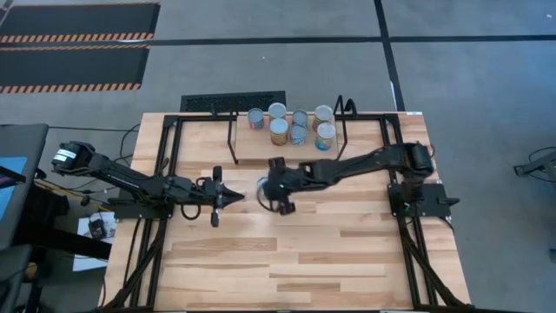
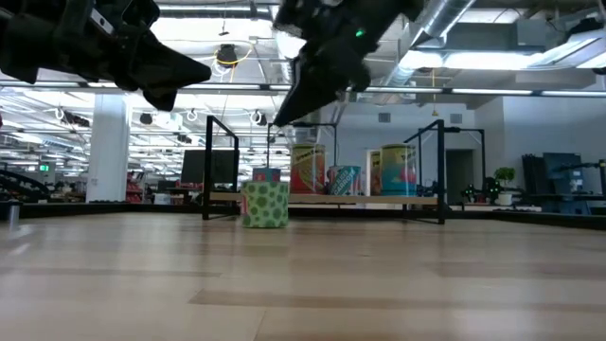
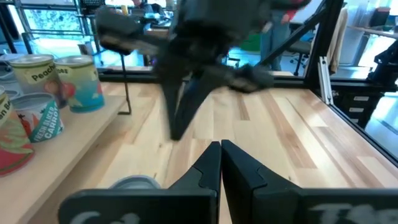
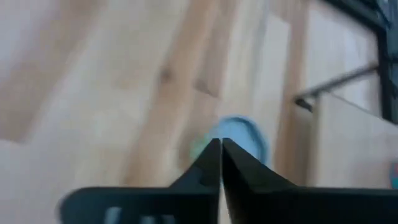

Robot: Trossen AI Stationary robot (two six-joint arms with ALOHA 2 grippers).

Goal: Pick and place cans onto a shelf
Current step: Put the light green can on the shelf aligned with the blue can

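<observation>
Several cans (image 1: 300, 124) stand upright on the light-wood shelf (image 1: 252, 149) at the table's far middle; they also show in the low view (image 2: 398, 170) and the left wrist view (image 3: 78, 81). One more can, with a green side (image 2: 265, 205) and a silver top (image 4: 235, 139), stands upright on the tabletop just in front of the shelf (image 1: 263, 186). My right gripper (image 4: 221, 144) is shut and empty. It hangs above this can and a little to its right (image 1: 282, 202), clear of it (image 2: 281, 117). My left gripper (image 3: 221, 148) is shut and empty, raised left of the can (image 1: 236, 198).
Black metal frame rails (image 1: 174, 148) run along the left and right sides of the plank tabletop, and the shelf's thin black legs (image 2: 206, 169) stand at the far middle. Bare tabletop (image 1: 295, 261) fills the near half.
</observation>
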